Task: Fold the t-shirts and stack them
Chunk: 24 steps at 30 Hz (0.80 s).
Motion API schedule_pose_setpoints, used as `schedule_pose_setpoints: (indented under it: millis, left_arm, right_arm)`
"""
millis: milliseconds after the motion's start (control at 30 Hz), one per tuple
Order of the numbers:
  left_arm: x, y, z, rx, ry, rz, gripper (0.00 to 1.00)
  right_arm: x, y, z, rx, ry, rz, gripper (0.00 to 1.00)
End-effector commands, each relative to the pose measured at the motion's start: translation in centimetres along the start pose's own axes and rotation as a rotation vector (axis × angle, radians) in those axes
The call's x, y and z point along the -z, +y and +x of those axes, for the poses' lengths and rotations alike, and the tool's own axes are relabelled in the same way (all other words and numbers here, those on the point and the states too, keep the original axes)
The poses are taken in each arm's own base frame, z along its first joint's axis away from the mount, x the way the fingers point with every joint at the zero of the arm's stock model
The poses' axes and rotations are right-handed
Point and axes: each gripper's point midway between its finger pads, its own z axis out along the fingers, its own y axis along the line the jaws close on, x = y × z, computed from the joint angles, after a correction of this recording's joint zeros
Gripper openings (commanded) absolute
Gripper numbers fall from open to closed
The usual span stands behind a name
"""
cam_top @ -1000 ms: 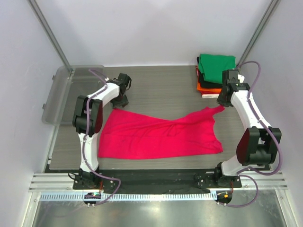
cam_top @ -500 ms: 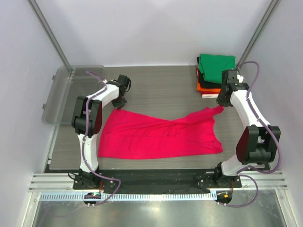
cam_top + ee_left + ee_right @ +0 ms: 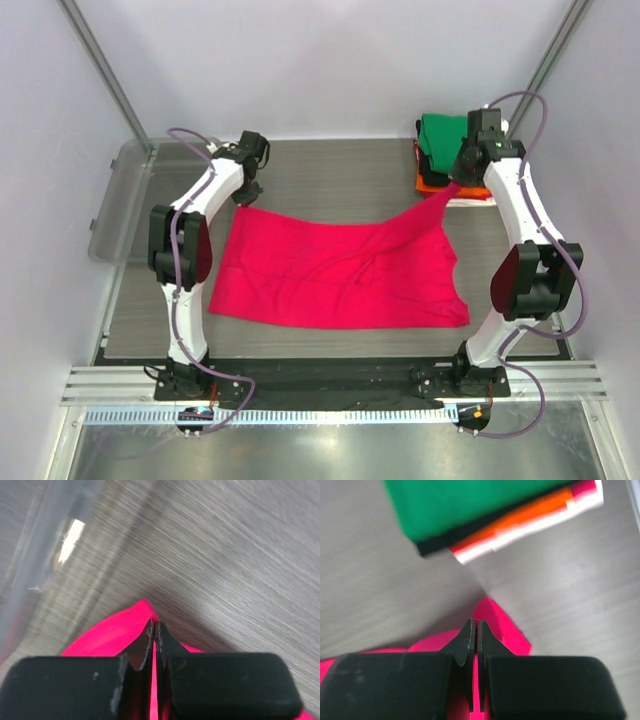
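Grey table (image 3: 340,170) carries the crimson-pink t-shirt (image 3: 330,275) mid-surface. The left gripper (image 3: 153,627) and right gripper (image 3: 474,627) each pinch a far corner. Looks like the spreading step; next it needs pulling flat before it's folded for the far-right stack (image 3: 442,135).

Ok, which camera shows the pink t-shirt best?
Top external: the whole pink t-shirt shows, spread on the table. The left wrist view shows only the corner pinched by the left gripper; the right wrist view, only the corner in the right gripper.
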Motion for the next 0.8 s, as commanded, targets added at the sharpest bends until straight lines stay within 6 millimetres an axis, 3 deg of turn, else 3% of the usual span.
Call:
schedule_pose_setpoints:
  millis: [0, 67, 200, 500, 600, 633, 700, 767]
  left_arm:
    - [3.1, 2.6, -3.2, 0.057, -0.059, -0.019, 0.0]
    - [3.4, 3.7, -3.5, 0.072, -0.065, -0.033, 0.0]
    - [4.2, 5.1, -3.7, 0.086, -0.079, -0.041, 0.0]
    - [4.3, 6.3, -1.7, 0.091, -0.052, -0.022, 0.0]
    - [4.3, 6.8, -0.8, 0.097, -0.051, -0.01, 0.0]
    - [4.3, 7.0, -0.5, 0.096, -0.049, -0.01, 0.0]
    - [4.4, 7.6, 0.3, 0.099, -0.046, -0.013, 0.0]
    - [4.5, 8.3, 1.0, 0.102, -0.045, -0.011, 0.0]
  right_arm:
    - [1.8, 2.4, -3.1, 0.033, -0.071, -0.071, 0.01]
    - [2.3, 3.4, -3.7, 0.046, -0.086, -0.093, 0.01]
    - [2.0, 4.0, -2.9, 0.063, -0.067, -0.105, 0.01]
    - [2.5, 2.5, -0.1, 0.078, -0.039, -0.067, 0.01]
    - [3.2, 1.3, 1.6, 0.071, -0.036, -0.047, 0.01]
    - [2.8, 0.5, 3.1, 0.061, -0.009, -0.027, 0.01]
    - [4.3, 0.2, 3.6, 0.028, -0.037, -0.046, 0.01]
    - [4.3, -0.6, 6.1, -0.009, -0.008, -0.047, 0.01]
